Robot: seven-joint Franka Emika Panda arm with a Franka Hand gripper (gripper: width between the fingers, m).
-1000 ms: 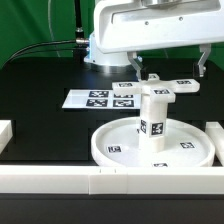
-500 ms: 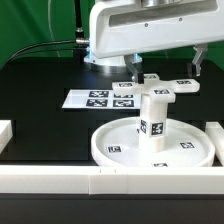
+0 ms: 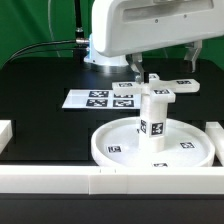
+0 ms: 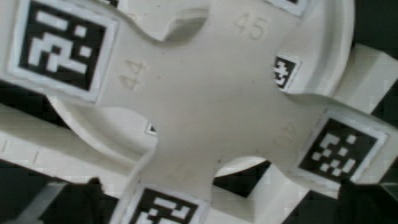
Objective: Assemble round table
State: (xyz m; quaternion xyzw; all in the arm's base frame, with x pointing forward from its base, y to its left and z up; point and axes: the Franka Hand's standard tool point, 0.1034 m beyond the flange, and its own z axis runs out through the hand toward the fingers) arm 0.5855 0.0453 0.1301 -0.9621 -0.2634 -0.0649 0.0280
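The round disc lies near the front rail. The cylinder leg stands upright at its middle. The cross-shaped foot sits on top of the leg. My gripper hangs just above the foot, open. One finger is on the foot's left side in the exterior view, the other over its right arm, and neither holds it. In the wrist view the foot fills the picture from above, with the disc under it. My fingertips show there, at the bottom corners.
The marker board lies flat behind the disc, toward the exterior view's left. A long white rail runs along the front. Short rail ends stand at the left and right.
My gripper has made a large turn above the foot: its right finger has moved toward the exterior view's left and slightly up. The disc, leg and foot have not moved.
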